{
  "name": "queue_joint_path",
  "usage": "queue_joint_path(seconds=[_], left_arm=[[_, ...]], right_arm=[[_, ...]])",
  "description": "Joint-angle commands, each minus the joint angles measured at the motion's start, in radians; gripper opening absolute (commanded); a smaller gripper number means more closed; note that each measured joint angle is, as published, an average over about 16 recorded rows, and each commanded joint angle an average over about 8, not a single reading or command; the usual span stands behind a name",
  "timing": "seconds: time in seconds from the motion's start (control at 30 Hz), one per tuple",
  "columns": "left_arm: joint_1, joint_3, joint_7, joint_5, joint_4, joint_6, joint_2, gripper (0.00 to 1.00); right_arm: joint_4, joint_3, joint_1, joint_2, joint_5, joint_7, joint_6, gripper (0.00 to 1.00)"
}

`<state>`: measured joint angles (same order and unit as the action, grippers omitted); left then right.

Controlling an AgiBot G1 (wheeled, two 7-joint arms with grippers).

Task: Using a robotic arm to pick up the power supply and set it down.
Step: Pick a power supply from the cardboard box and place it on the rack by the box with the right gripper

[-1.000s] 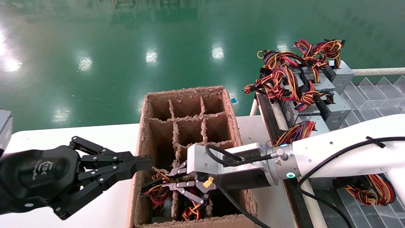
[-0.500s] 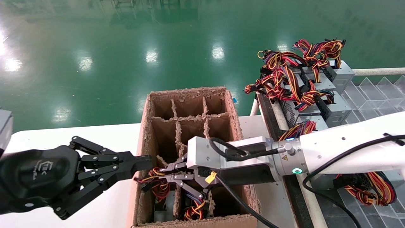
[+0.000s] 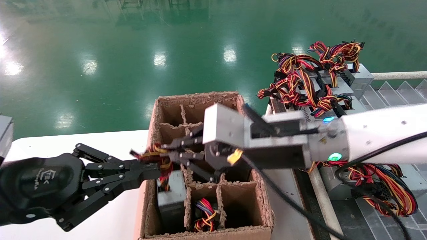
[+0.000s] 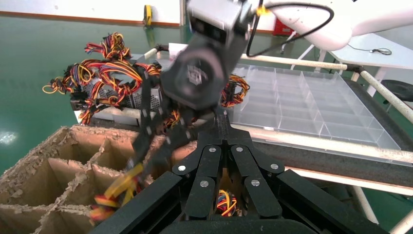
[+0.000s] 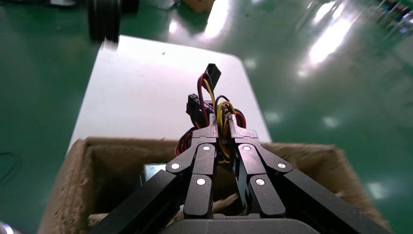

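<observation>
Step in hand: the pick. Right gripper [image 3: 166,154] has its fingers [image 5: 209,134] clamped on the red/yellow/black wire bundle [image 5: 214,114] of the power supply [image 3: 170,196], holding it above the divided cardboard box [image 3: 247,126]. The grey PSU body sits partly out of the near-left compartment, hanging under the bundle, upper part above the cell walls, lower part down inside. The grip is on the wires only, not on the metal case.

Left gripper [image 3: 146,173] is parked over the white counter [image 3: 66,140] just beside the box's left wall, fingers together, holding nothing.

Next, in my judgement: lift until the case clears the dividers, then carry it out of the box and set it down. Where to isn't clear from the task. The wire grip lets the unit swing and could catch the ragged cardboard edges, so go slow.

Another bundle w/ blue strands [image 3: 205,216] lies in the near-middle cell. More PSUs [image 3: 337,86] are stacked on the right by the clear plastic tray [image 4: 311,102].

Writing: "TEK" logo on the left gripper body [image 3: 50,175]; small text under it unreadable.
</observation>
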<state>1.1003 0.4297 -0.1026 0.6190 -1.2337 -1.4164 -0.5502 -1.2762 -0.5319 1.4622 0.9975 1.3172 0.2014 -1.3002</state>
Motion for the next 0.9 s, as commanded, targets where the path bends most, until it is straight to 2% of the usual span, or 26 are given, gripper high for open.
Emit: queue_joint_path(seconds=[0.03, 0.37, 0.7, 0.9], left_arm=[[0.0, 0.0, 0.0, 0.0, 0.0, 0.0, 0.0, 0.0], [0.0, 0.0, 0.0, 0.0, 0.0, 0.0, 0.0, 0.0], [0.0, 0.0, 0.0, 0.0, 0.0, 0.0, 0.0, 0.0], [0.0, 0.0, 0.0, 0.0, 0.0, 0.0, 0.0, 0.0]], right_arm=[[-0.014, 0.013, 0.009, -0.008, -0.013, 0.006, 0.003, 0.0], [-0.016, 0.046, 0.15, -0.019, 0.015, -0.004, 0.014, 0.0], [0.046, 0.071, 0.308, -0.033, 0.014, -0.056, -0.042, 0.0], [0.091, 0.079, 0.414, -0.067, 0.05, -0.09, -0.075, 0.0]])
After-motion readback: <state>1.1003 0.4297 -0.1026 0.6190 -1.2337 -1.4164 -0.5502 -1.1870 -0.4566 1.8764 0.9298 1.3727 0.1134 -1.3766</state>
